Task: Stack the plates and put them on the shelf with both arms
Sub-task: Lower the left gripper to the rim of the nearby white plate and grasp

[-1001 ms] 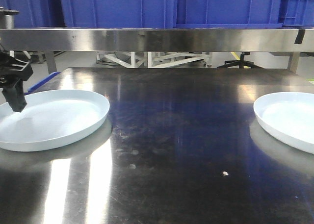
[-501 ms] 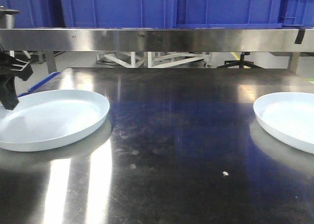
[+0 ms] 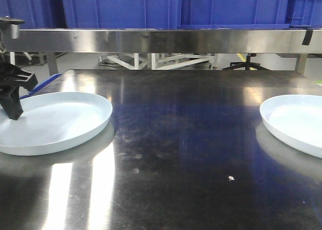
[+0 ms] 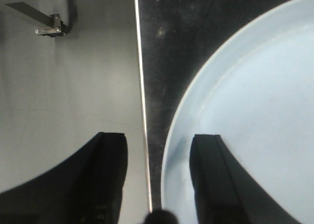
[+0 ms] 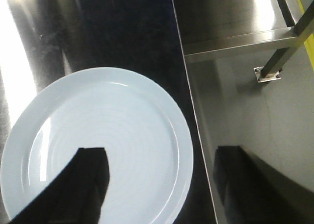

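Stacking has not begun: neither plate is lifted, and none is on the shelf (image 3: 161,40). I see the left plate (image 4: 245,111) with its rim between the spread jaws of my left gripper (image 4: 159,138). The right plate (image 5: 113,121) still sits well below the parted jaws of the right gripper (image 5: 162,153).

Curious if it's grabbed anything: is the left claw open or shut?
Open. The left claw has its two fingers well apart, one over the plate, the other outside its rim, not closed on it.
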Tool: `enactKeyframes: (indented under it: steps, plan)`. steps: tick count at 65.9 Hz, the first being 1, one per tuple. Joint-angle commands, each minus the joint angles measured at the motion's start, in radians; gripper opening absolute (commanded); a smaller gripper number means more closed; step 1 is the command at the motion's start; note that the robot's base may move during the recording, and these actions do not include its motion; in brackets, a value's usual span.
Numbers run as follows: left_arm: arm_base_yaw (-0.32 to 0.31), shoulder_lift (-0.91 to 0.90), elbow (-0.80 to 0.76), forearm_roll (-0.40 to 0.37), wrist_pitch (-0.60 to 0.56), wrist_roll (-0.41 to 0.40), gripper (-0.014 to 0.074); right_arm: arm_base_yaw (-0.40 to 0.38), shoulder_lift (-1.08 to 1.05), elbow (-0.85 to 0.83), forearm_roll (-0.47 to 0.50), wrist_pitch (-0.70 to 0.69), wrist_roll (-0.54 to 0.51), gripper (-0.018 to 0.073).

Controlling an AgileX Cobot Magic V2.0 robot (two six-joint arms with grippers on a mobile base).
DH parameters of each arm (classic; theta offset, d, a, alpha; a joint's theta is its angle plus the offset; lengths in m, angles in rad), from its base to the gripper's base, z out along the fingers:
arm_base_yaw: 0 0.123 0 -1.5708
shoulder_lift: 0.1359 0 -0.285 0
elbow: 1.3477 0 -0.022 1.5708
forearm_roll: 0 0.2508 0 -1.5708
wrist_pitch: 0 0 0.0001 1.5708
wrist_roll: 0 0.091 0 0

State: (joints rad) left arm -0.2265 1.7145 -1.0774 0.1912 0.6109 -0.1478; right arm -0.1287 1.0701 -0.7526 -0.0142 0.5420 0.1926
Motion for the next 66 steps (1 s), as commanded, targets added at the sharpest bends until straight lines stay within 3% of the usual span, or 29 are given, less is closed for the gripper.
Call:
enactKeyframes:
  steps: [1,66]
  plan:
    - [-0.002,-0.037,-0.031,0.007,-0.035,-0.013,0.0349,0.0,-0.014,-0.039,-0.003,-0.052,-0.009,0.0559]
    - [-0.002,-0.037,-0.031,0.007,-0.053,-0.013,0.0349,0.0,-0.014,-0.039,-0.003,-0.052,-0.009,0.0559]
